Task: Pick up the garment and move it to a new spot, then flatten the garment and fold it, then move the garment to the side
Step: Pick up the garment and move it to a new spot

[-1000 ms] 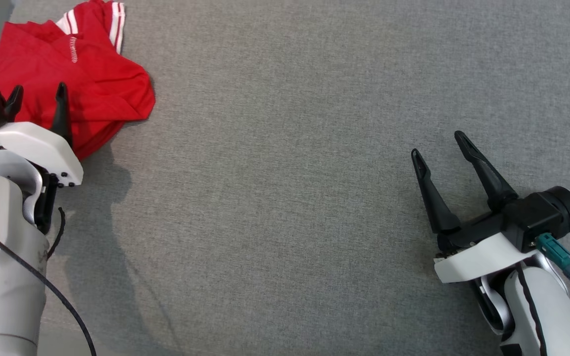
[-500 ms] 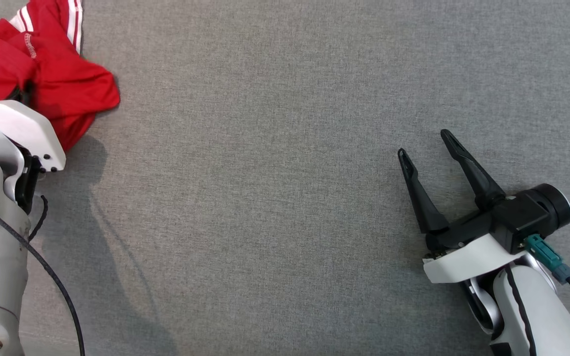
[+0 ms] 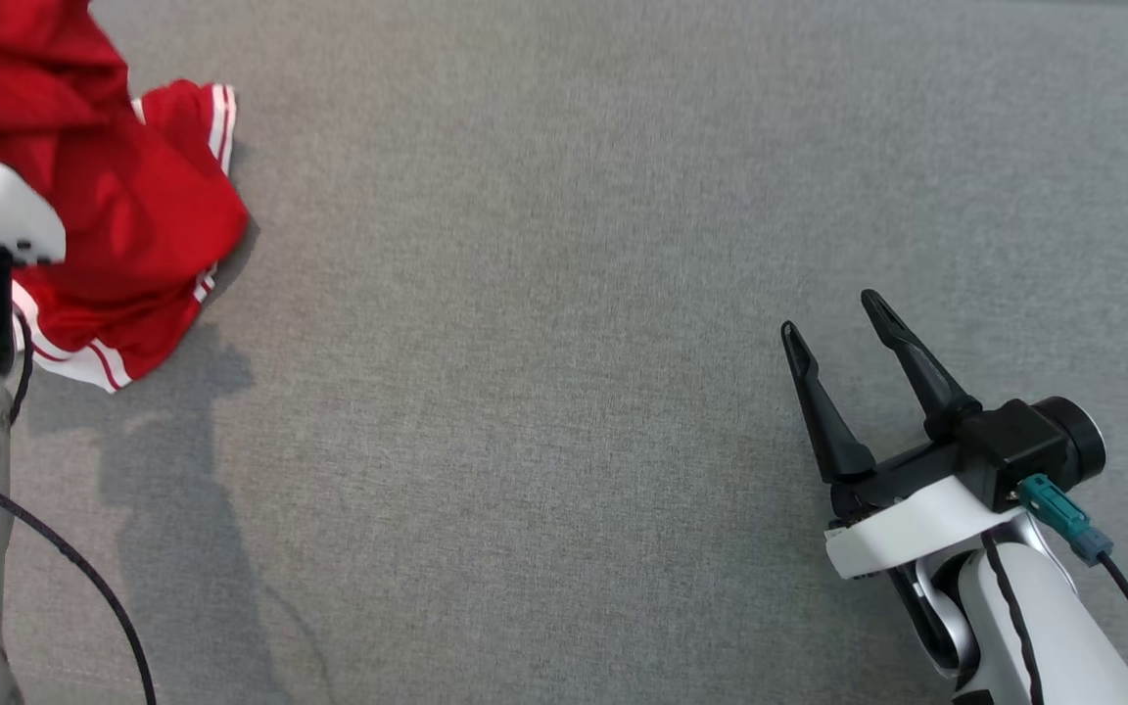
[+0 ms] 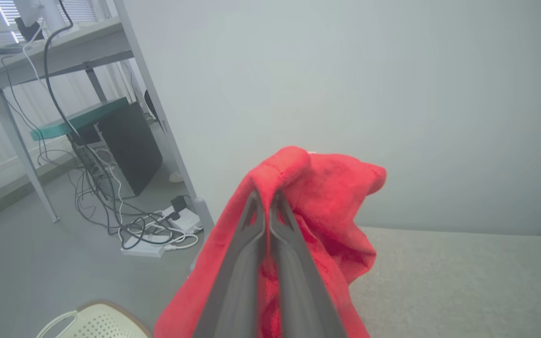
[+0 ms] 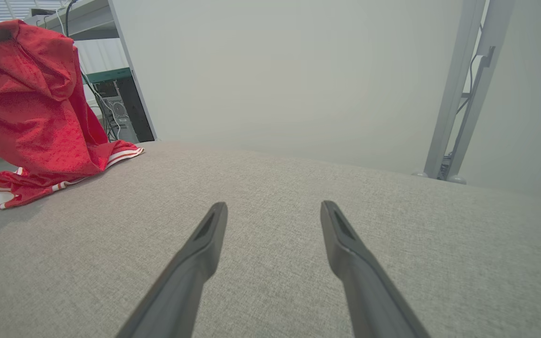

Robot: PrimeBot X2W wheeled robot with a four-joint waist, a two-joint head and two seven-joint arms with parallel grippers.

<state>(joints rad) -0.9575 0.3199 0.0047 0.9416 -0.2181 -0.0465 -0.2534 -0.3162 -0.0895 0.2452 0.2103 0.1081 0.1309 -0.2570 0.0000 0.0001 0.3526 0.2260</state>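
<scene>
The garment (image 3: 123,225) is red cloth with white stripes at its hems, hanging at the far left of the grey table. My left gripper (image 4: 265,199) is shut on a fold of the garment (image 4: 327,197), which drapes over and around both fingers. In the right wrist view the garment (image 5: 31,108) hangs from its raised top, with its striped lower edge still resting on the table. My right gripper (image 3: 830,313) stands open low over the table at the right, nothing between its fingers (image 5: 204,234).
The grey fabric table (image 3: 544,343) spreads wide between the two arms. Off its left edge are a metal shelf frame (image 4: 153,94), a dark computer case, tangled cables on the floor and a cream basket (image 4: 96,324). A grey post (image 5: 463,89) stands behind the right side.
My left gripper has shut on the garment and lifted it, so the cloth now hangs with only its hem on the table. The right gripper stays open; the head view has shifted.
</scene>
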